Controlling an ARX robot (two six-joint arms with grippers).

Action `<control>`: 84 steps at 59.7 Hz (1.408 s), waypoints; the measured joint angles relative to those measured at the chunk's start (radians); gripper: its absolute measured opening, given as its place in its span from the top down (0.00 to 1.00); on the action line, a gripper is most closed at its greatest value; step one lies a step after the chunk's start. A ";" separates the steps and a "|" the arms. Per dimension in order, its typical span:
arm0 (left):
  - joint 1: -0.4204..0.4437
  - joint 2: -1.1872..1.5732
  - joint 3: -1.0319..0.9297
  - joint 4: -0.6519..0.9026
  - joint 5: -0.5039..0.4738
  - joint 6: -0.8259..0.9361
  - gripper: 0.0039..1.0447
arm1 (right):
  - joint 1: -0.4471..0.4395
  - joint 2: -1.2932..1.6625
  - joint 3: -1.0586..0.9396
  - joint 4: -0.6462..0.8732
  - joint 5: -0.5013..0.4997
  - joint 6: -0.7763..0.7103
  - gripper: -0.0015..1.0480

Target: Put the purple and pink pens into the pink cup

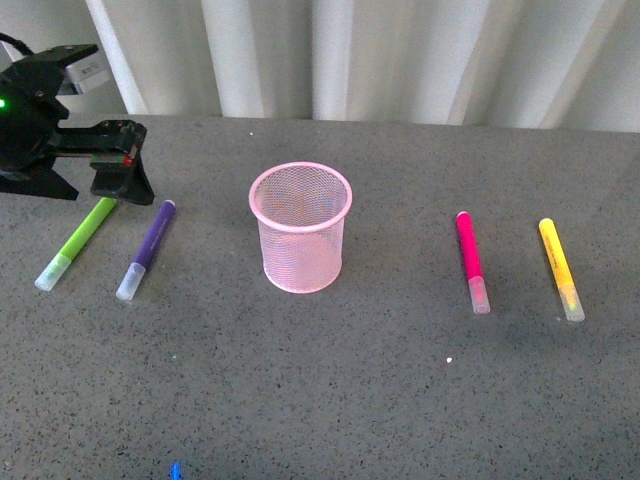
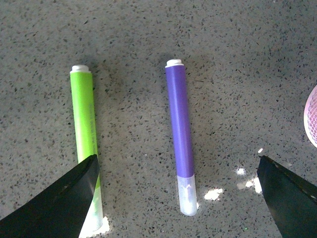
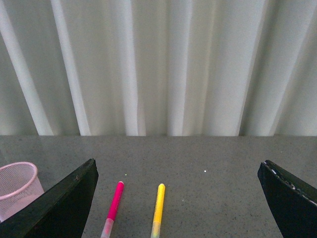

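A light pink round wire-mesh cup with a smooth rim (image 1: 300, 262) stands upright and empty near the middle of a grey speckled table (image 1: 330, 390). To the robot's left lies the dark purple marker with a clear cap (image 1: 147, 250), and just beyond it a lime green marker (image 1: 77, 243). Both are flat, side by side and apart. On the right lie the magenta pink marker (image 1: 471, 260) and, further out, a yellow marker (image 1: 560, 268). A pleated white curtain (image 1: 380, 55) closes off the back.

The black left gripper (image 1: 125, 185) hangs over the far ends of the green and purple markers, and its body hides the tip of the green one in the front view. The left wrist view shows what the front view cannot: the jaws are spread wide and hold nothing. The purple marker lies between them, and one finger covers part of the green marker's cap end.

The right gripper (image 3: 177, 166) appears only in its own wrist view. It is also spread wide and empty, with the pink and yellow markers lying on the table between its fingers and the cup at one side.

A tiny blue object (image 1: 176, 470) at the near table edge is too small to identify.
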 joint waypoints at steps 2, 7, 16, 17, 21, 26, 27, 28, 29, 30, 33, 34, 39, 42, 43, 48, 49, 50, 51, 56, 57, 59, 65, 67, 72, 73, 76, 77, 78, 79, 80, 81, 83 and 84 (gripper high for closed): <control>-0.009 0.010 0.011 -0.004 -0.002 0.005 0.06 | 0.000 0.000 0.000 0.000 0.000 0.000 0.07; -0.030 0.040 0.038 -0.005 -0.002 0.014 0.06 | 0.000 0.000 0.000 0.000 0.000 0.000 0.07; -0.048 0.091 0.075 -0.002 -0.025 0.021 0.06 | 0.000 0.000 0.000 0.000 0.000 0.000 0.07; -0.048 0.095 0.077 -0.002 -0.029 0.021 0.06 | 0.000 0.000 0.000 0.000 0.000 0.000 0.07; -0.048 0.120 0.087 0.004 -0.035 0.022 0.06 | 0.000 0.000 0.000 0.000 0.000 0.000 0.07; -0.047 0.147 0.093 0.014 -0.037 0.022 0.06 | 0.000 0.000 0.000 0.000 0.000 0.000 0.07; -0.047 0.151 0.094 0.016 -0.037 0.022 0.06 | 0.000 0.000 0.000 0.000 0.000 0.000 0.07; -0.047 0.158 0.096 0.018 -0.037 0.022 0.06 | 0.000 0.000 0.000 0.000 0.000 0.000 0.07; -0.047 0.162 0.097 0.018 -0.038 0.023 0.06 | 0.000 0.000 0.000 0.000 0.000 0.000 0.07; -0.046 0.169 0.100 0.020 -0.040 0.026 0.06 | 0.000 0.000 0.000 0.000 0.000 0.000 0.07; -0.045 0.182 0.104 0.022 -0.041 0.027 0.06 | 0.000 0.000 0.000 0.000 0.000 0.000 0.07; -0.044 0.185 0.105 0.022 -0.042 0.027 0.06 | 0.000 0.000 0.000 0.000 0.000 0.000 0.07; -0.042 0.202 0.115 0.023 -0.051 0.033 0.06 | 0.000 0.000 0.000 0.000 0.000 0.000 0.07; -0.040 0.210 0.122 0.024 -0.053 0.034 0.06 | 0.000 0.000 0.000 0.000 0.000 0.000 0.07; -0.040 0.211 0.123 0.024 -0.053 0.034 0.06 | 0.000 0.000 0.000 0.000 0.000 0.000 0.07; -0.039 0.220 0.140 0.024 -0.056 0.040 0.06 | 0.000 0.000 0.000 0.000 0.000 0.000 0.07; -0.039 0.221 0.142 0.024 -0.056 0.040 0.06 | 0.000 0.000 0.000 0.000 0.000 0.000 0.07; -0.039 0.223 0.145 0.024 -0.056 0.040 0.06 | 0.000 0.000 0.000 0.000 0.000 0.000 0.07; -0.039 0.225 0.149 0.024 -0.057 0.041 0.06 | 0.000 0.000 0.000 0.000 0.000 0.000 0.07; -0.039 0.232 0.161 0.023 -0.058 0.045 0.06 | 0.000 0.000 0.000 0.000 0.000 0.000 0.07; -0.039 0.235 0.166 0.023 -0.058 0.045 0.06 | 0.000 0.000 0.000 0.000 0.000 0.000 0.07; -0.039 0.241 0.172 0.023 -0.061 0.045 0.06 | 0.000 0.000 0.000 0.000 0.000 0.000 0.07; -0.040 0.258 0.188 0.023 -0.079 0.048 0.06 | 0.000 0.000 0.000 0.000 0.000 0.000 0.07; -0.040 0.262 0.194 0.023 -0.081 0.050 0.06 | 0.000 0.000 0.000 0.000 0.000 0.000 0.07; -0.041 0.272 0.207 0.023 -0.089 0.056 0.06 | 0.000 0.000 0.000 0.000 0.000 0.000 0.07; -0.041 0.275 0.211 0.022 -0.091 0.056 0.06 | 0.000 0.000 0.000 0.000 0.000 0.000 0.07; -0.041 0.281 0.221 0.021 -0.098 0.060 0.06 | 0.000 0.000 0.000 0.000 0.000 0.000 0.07; -0.041 0.282 0.223 0.021 -0.101 0.060 0.06 | 0.000 0.000 0.000 0.000 0.000 0.000 0.07; -0.042 0.283 0.225 0.021 -0.102 0.060 0.06 | 0.000 0.000 0.000 0.000 0.000 0.000 0.07; -0.042 0.286 0.229 0.021 -0.103 0.062 0.06 | 0.000 0.000 0.000 0.000 0.000 0.000 0.07; -0.042 0.288 0.231 0.021 -0.103 0.062 0.06 | 0.000 0.000 0.000 0.000 0.000 0.000 0.07; -0.042 0.291 0.235 0.019 -0.106 0.062 0.06 | 0.000 0.000 0.000 0.000 0.000 0.000 0.07; -0.042 0.293 0.240 0.016 -0.108 0.062 0.06 | 0.000 0.000 0.000 0.000 0.000 0.000 0.07; -0.042 0.296 0.244 0.013 -0.114 0.064 0.08 | 0.000 0.000 0.000 0.000 0.000 0.000 0.07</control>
